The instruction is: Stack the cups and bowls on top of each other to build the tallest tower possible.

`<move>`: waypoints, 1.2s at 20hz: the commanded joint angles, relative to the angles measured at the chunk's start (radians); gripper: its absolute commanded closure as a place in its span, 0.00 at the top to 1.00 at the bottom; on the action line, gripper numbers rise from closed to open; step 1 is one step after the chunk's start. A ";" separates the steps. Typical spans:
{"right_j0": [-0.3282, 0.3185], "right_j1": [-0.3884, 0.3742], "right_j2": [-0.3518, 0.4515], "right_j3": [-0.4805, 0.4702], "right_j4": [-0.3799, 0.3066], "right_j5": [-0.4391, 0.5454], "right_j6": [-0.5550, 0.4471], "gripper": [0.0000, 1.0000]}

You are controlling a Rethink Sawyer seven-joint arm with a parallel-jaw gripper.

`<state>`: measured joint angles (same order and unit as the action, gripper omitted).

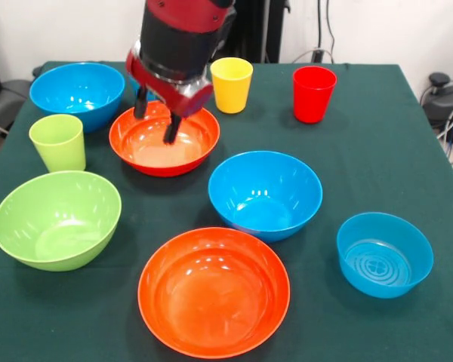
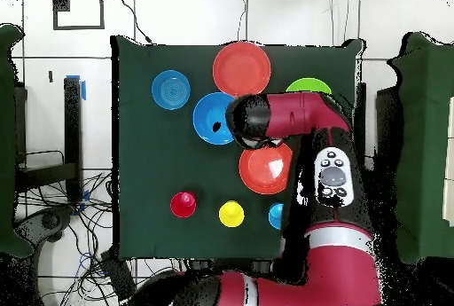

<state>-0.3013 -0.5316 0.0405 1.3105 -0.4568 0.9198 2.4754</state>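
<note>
My gripper (image 1: 157, 119) is open, low over the far orange bowl (image 1: 164, 143). Both fingers are higher than the bowl's rim. Nothing is held. In the overhead view the arm covers the gripper and part of this bowl (image 2: 264, 169). A second orange bowl (image 1: 214, 290) is at the near edge. A deep blue bowl (image 1: 264, 192), a small blue bowl (image 1: 384, 253), a green bowl (image 1: 57, 219), a green cup (image 1: 58, 142), another blue bowl (image 1: 77, 92), a yellow cup (image 1: 231, 83) and a red cup (image 1: 314, 93) each stand alone. The blue cup is hidden.
All pieces stand upright on the dark green tablecloth (image 1: 377, 166). In the overhead view the arm (image 2: 306, 116) reaches across the right side of the table, hiding the green cup and most of one blue bowl (image 2: 276, 215). Cables lie on the floor at the left.
</note>
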 commanded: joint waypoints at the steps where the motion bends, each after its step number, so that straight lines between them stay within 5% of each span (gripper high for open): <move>1: 0.062 0.067 -0.156 -0.210 0.029 0.288 0.302 1.00; 14: 0.070 0.105 -0.182 -0.240 0.031 0.141 0.377 1.00; 19: 0.136 0.148 -0.288 -0.235 0.117 0.197 0.697 1.00; 24: 0.163 0.165 -0.337 -0.189 0.244 0.214 0.840 1.00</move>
<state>-0.1912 -0.4482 -0.2850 1.0953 -0.3224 1.1199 2.8518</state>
